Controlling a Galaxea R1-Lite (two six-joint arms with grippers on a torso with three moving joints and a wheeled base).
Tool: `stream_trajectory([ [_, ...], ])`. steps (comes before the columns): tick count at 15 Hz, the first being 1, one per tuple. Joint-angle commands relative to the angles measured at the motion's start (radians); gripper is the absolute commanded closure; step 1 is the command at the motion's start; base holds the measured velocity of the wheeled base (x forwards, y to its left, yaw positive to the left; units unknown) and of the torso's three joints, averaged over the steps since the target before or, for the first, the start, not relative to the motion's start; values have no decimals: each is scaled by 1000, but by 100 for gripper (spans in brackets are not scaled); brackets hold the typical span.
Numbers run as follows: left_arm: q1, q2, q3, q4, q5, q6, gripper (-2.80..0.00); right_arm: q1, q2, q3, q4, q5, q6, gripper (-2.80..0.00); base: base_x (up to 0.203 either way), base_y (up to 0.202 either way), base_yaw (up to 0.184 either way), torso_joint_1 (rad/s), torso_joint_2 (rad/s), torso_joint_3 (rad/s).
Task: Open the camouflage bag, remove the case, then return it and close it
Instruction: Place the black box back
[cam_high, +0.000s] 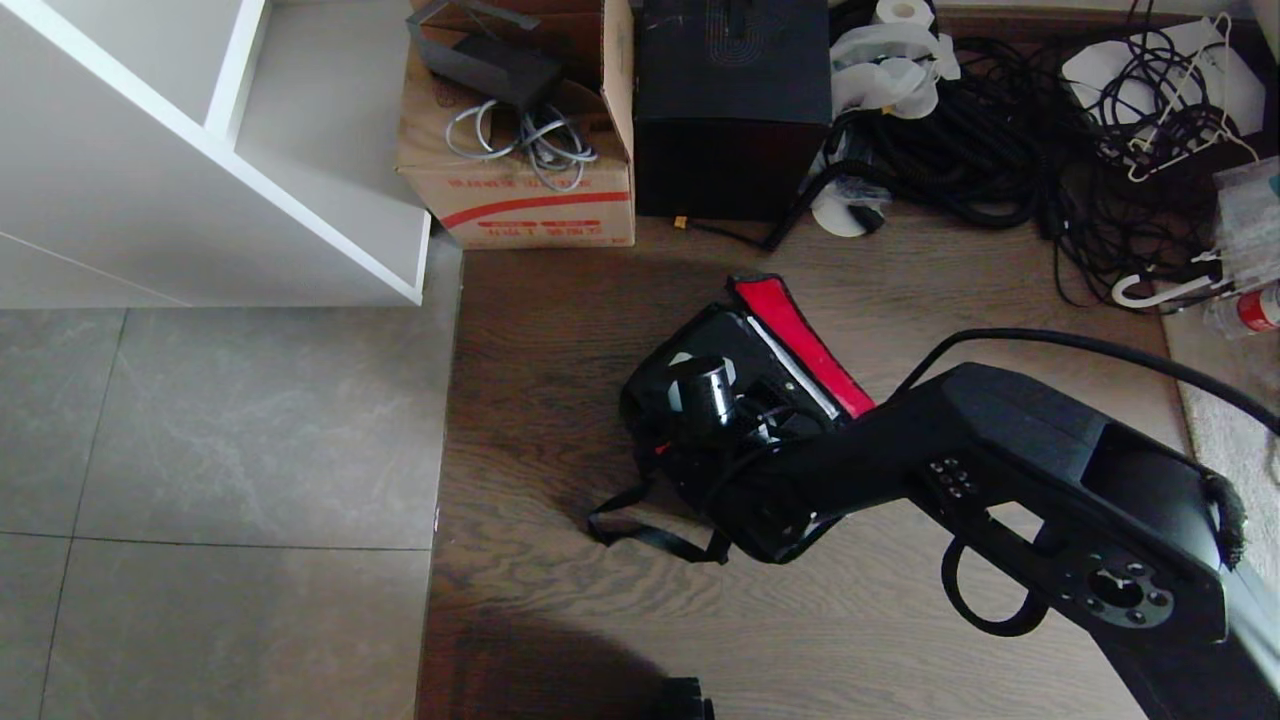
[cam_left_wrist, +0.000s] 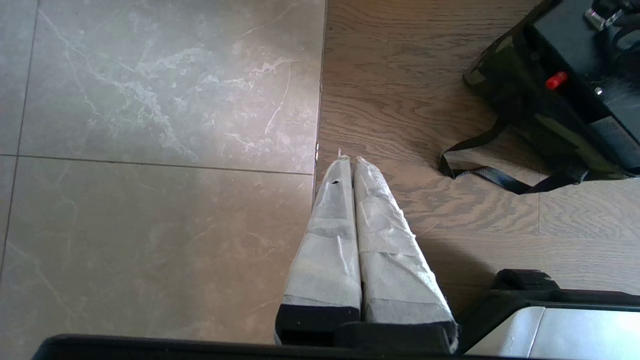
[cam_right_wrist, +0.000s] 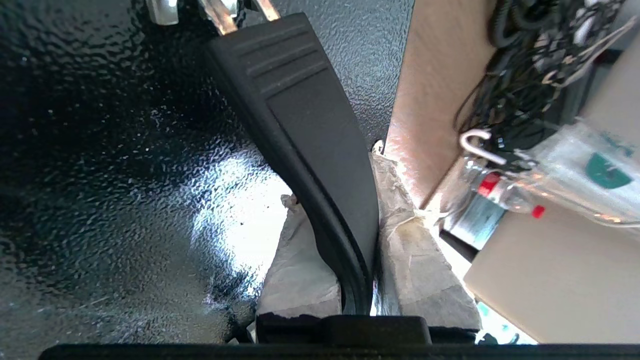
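My right hand is nearest the right wrist camera: its two taped fingers are opening on the black bar handle of the case, whose pebbled black face fills most of that view. In the head view my right arm reaches in from the right over the camouflage bag, which lies on the wooden floor with its red-lined lid folded back and its black strap trailing toward me. The case sits in the bag's mouth; I cannot tell how much of it is seated inside.

My left hand is parked well apart from the bag, above the seam between the tile and the wood, fingers pressed together on nothing.

Step in hand, as I judge it: the case rests in the bag and its handle is being let go.

Next move calls for:
- opening the fingers to let the handle go;
- moving the hand clear of the grey lining and zipper;
- keeping the lid folded back until the case is settled.
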Motion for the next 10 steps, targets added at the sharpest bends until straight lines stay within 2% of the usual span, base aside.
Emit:
stream_trajectory([
  [1, 0, 0, 0, 0, 0, 0, 0, -1, 17, -1, 12, -5, 10, 0, 0, 0, 0, 0, 0, 0],
  [2, 0, 0, 0, 0, 0, 0, 0, 0, 21, -1, 10, 0, 10, -280, 0, 0, 0, 0, 0, 0],
  [4, 0, 0, 0, 0, 0, 0, 0, 5, 32, 26, 13, 16, 13, -280, 0, 0, 0, 0, 0, 0],
  [10, 0, 0, 0, 0, 0, 0, 0, 110, -36, 114, 13, 42, 29, -280, 0, 0, 0, 0, 0, 0],
])
